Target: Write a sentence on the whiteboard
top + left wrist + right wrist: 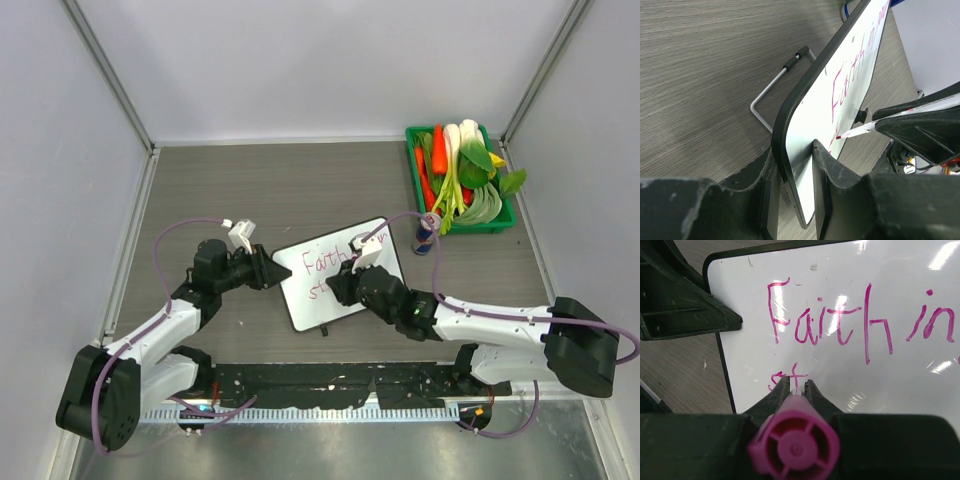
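The whiteboard (335,275) stands tilted at the table's middle. My left gripper (275,272) is shut on its left edge; in the left wrist view my gripper (795,185) pinches the board's dark rim (790,120). My right gripper (340,288) is shut on a pink marker (792,440) with its tip at the board. The sentence (860,325) reads "Faith in" and more on the top line, with "st" (787,377) begun below. The marker's tip (840,136) touches the board by the second line in the left wrist view.
A green tray (502,222) of vegetables stands at the back right. A small blue and red object (427,237) lies in front of it. The board's wire stand (771,92) rests on the table behind the board. Grey walls close in the sides.
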Available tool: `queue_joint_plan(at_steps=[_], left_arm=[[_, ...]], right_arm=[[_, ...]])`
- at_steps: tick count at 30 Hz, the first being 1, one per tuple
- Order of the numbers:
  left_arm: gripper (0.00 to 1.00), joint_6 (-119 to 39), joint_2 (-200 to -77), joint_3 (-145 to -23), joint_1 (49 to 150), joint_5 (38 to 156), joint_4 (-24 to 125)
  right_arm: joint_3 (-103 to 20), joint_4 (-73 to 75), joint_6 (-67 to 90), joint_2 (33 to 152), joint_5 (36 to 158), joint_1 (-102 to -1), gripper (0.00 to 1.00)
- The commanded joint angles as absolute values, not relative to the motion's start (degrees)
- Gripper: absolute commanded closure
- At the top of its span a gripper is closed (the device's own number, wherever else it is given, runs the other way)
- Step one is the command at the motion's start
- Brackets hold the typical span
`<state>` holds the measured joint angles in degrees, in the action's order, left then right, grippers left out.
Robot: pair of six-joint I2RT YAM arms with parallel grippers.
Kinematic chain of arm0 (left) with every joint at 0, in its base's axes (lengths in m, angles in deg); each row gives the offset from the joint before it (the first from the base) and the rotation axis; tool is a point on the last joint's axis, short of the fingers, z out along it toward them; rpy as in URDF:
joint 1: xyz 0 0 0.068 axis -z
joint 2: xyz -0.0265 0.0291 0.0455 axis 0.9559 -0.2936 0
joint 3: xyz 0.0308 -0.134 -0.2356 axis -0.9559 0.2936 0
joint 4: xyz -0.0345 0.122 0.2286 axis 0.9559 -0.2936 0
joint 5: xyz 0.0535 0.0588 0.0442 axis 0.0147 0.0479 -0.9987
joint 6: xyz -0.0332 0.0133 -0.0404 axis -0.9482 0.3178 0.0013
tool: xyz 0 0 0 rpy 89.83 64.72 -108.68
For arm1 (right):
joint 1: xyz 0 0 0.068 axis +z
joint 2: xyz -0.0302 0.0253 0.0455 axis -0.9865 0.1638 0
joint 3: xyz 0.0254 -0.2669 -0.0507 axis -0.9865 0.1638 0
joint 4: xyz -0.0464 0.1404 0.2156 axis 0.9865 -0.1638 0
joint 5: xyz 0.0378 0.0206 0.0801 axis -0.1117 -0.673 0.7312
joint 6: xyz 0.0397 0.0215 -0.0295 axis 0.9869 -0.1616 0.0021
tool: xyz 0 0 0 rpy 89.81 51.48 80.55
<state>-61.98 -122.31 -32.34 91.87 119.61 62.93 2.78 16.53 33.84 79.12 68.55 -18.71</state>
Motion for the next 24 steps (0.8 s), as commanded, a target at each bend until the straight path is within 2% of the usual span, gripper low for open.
queue_joint_plan(at_steps=[1,24], left_arm=[[1.00,-57.95,-122.96,-31.71,91.56,116.40,61.83],[1.00,-58.04,-123.13,-31.71,91.65,116.49,61.83]], right_arm=[[4.29,15.76,34.91,78.39,68.29,-18.70,0.98],[2.89,14.18,33.15,76.98,65.04,-18.61,0.99]])
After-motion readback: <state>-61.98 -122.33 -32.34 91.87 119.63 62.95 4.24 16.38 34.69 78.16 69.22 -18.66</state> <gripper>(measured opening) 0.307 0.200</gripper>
